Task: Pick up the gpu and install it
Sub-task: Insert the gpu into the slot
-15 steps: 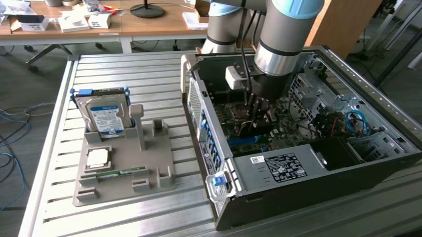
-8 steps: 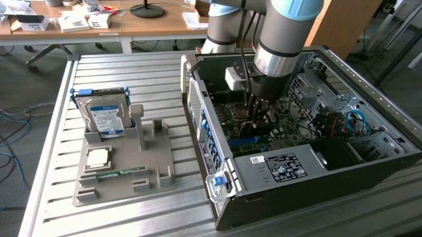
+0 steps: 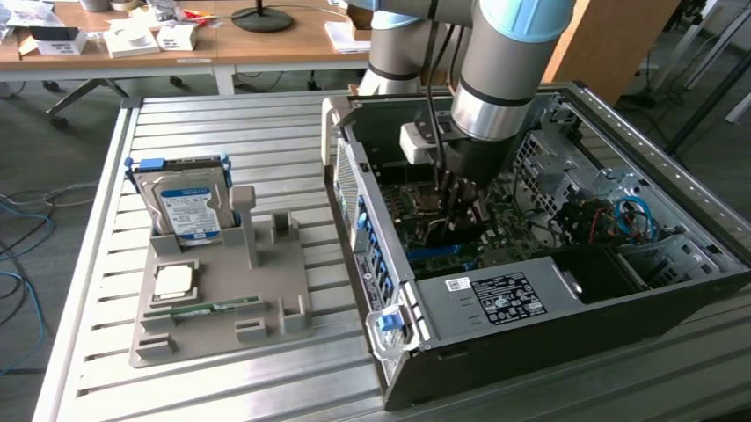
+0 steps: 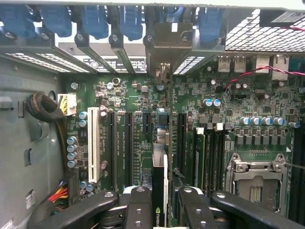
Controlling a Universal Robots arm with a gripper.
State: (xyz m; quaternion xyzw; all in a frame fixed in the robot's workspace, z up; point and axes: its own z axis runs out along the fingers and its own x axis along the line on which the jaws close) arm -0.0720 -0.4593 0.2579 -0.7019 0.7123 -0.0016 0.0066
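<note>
Inside the open computer case, my gripper is shut on the gpu. I see the card edge-on as a thin dark board between the two black fingers. Its silver end bracket stands at the case's rear slot openings. The card runs along the green motherboard, in line with an expansion slot between the long black slots. Whether it is seated in the slot I cannot tell. In the exterior view the gripper reaches down into the middle of the case, hiding most of the card.
A grey holder on the slatted metal table carries a silver hard drive with a blue label, a square chip and a green memory stick. An open processor socket and cable bundles lie near the card.
</note>
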